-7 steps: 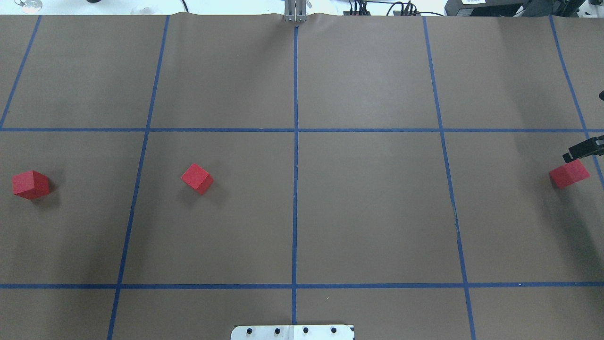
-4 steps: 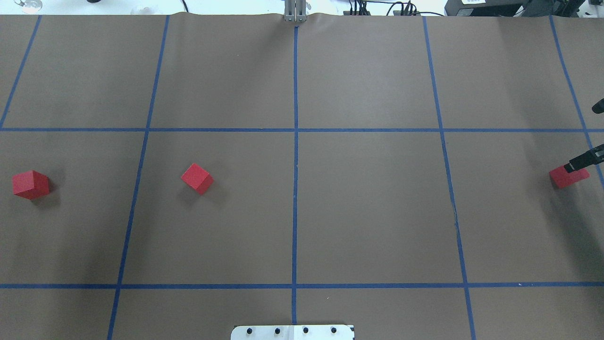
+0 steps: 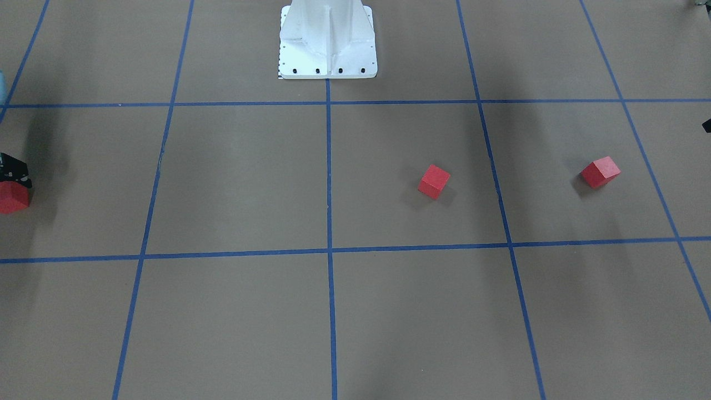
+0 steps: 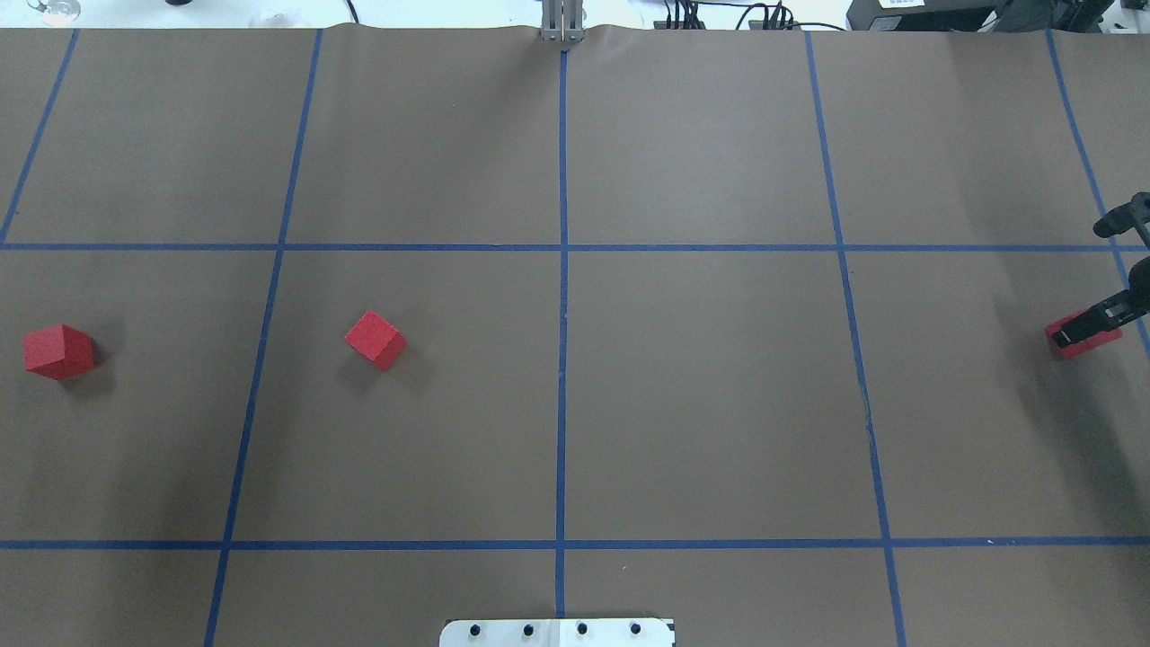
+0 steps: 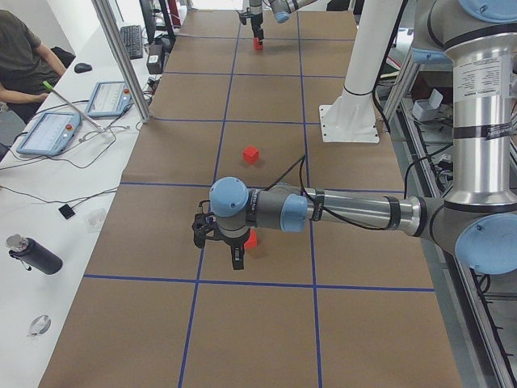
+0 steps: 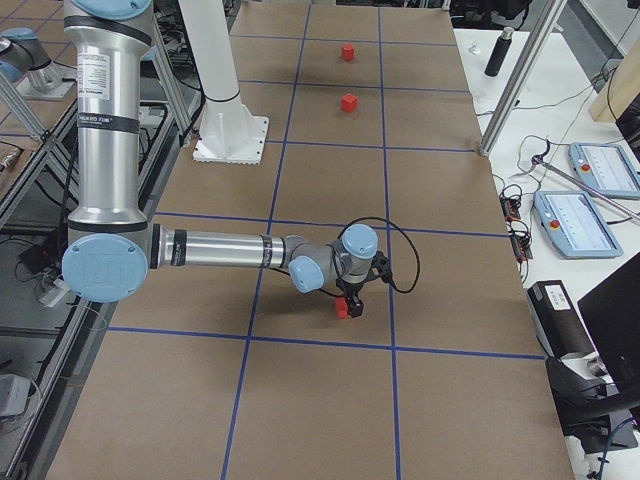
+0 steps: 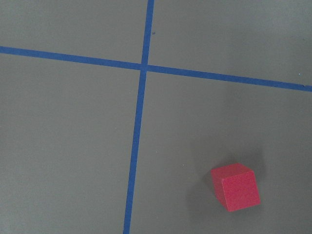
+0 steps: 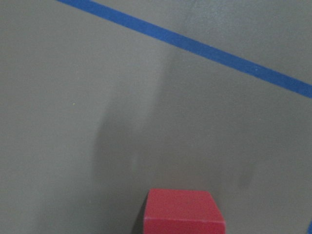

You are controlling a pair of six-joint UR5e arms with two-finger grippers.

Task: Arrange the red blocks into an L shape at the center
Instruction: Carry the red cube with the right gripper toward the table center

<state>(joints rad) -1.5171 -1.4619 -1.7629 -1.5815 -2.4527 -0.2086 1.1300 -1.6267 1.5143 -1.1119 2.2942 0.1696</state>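
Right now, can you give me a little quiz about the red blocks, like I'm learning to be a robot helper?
1. How many red blocks lie on the table?
2. True or false: the blocks are touching one another.
3. In the overhead view, the right arm's fingers hang over which block? A leftmost, B middle, C rightmost.
Key: 1 three; 2 false; 3 C.

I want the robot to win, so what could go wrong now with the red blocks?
The right gripper hangs open just over the far-right block; if a finger lands on top instead of beside it, the block could get knocked away. The middle block sits turned cornerwise to the tape lines, so the L at the center might come out crooked.
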